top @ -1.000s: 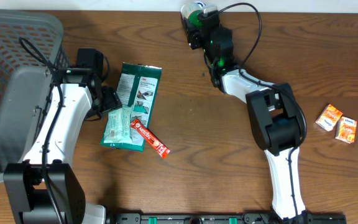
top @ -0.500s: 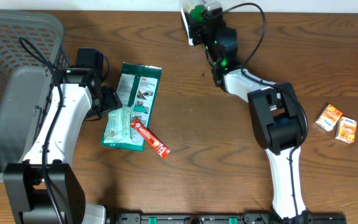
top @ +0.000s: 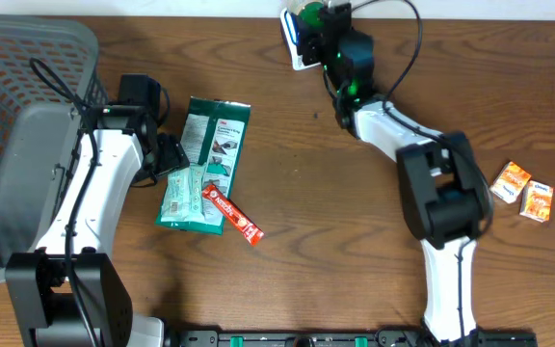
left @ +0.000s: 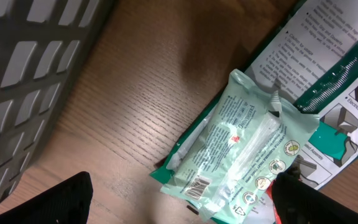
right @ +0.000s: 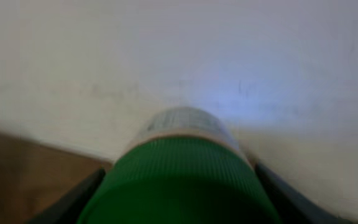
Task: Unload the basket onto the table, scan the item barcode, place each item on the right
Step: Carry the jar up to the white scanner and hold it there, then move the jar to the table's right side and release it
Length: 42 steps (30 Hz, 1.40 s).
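far back, right fingers (right: 73, 200) clasp a green-capped bottle (right: 180, 171).

At my rig I count one grey basket (top: 17, 67), two green packets (top: 222, 130) (top: 186, 198) and one red stick sachet (top: 232, 214). I also count two small orange boxes (top: 510, 181) (top: 537, 200) and one green-capped bottle (top: 306, 14).

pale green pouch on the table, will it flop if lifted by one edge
Likely floppy: the pale green pouch is soft, wrinkled film. Probably light, being flat. Its glossy sheen suggests it may slip.
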Available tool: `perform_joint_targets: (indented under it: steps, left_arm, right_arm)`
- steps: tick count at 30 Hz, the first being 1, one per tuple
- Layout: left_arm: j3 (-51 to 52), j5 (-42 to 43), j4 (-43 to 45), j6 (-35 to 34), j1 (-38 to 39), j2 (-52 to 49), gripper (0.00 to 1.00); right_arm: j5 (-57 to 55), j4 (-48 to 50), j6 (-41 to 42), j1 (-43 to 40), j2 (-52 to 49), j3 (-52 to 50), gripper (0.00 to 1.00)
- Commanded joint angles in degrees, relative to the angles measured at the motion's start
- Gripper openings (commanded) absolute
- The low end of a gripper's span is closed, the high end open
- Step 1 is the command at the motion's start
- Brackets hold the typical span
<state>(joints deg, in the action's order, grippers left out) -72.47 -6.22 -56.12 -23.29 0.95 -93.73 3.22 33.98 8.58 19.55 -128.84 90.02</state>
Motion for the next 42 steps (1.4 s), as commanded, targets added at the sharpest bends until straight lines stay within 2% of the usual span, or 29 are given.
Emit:
perform_joint_targets:
  steps: [1, 7, 10, 15, 18, 22, 31, 40, 41, 42]
  left_arm:
    - [-0.72, -0.48, -0.13, 0.13, -0.24, 1.16, 0.93]
    - [-0.72, -0.48, -0.13, 0.13, -0.24, 1.16, 0.93]
    - [-0.72, -0.48, -0.13, 0.13, -0.24, 1.16, 0.93]
    - [-0.72, -0.48, -0.13, 0.13, -0.24, 1.16, 0.93]
    - [-0.72, -0.48, -0.13, 0.13, -0.24, 1.16, 0.93]
    - [-0.72, -0.48, -0.13, 0.13, -0.24, 1.16, 0.93]
    - [-0.72, -0.48, -0.13, 0.13, -0.24, 1.16, 0.93]
    - [-0.72, -0.48, -0.13, 0.13, -0.24, 1.16, 0.93]
    - [-0.72, -0.48, -0.13, 0.13, -0.24, 1.16, 0.93]
    - [-0.70, -0.48, -0.13, 0.13, -0.24, 1.16, 0.93]
  right_arm:
    - [0.11, -10.43, 1.68, 0.61, 14.67, 1.40, 0.01]
    - [0.02, -47.32, 1.64, 0.13, 29.44, 1.40, 0.01]
    - [-0.17, -61.86, 1.64, -0.66, 33.27, 1.40, 0.01]
    - [-3.96, -81.40, 1.60, -2.58, 34.60, 1.33, 0.01]
    - [-8.20, -88.96, 1.14, -3.85, 33.40, 0.37, 0.01]
    - [-14.62, -91.14, -1.03, -5.46, 32.02, -3.72, 0.01]
    - [-23.76, -77.83, -2.01, -10.62, 31.19, -19.43, 0.01]
    - [-24.35, -75.49, -1.99, -20.79, 31.19, -25.53, 0.01]
    - [-24.35, -75.49, -1.97, -21.42, 31.19, -25.59, 0.04]
    - [-24.33, -75.54, -1.97, -23.26, 31.19, -25.64, 0.34]
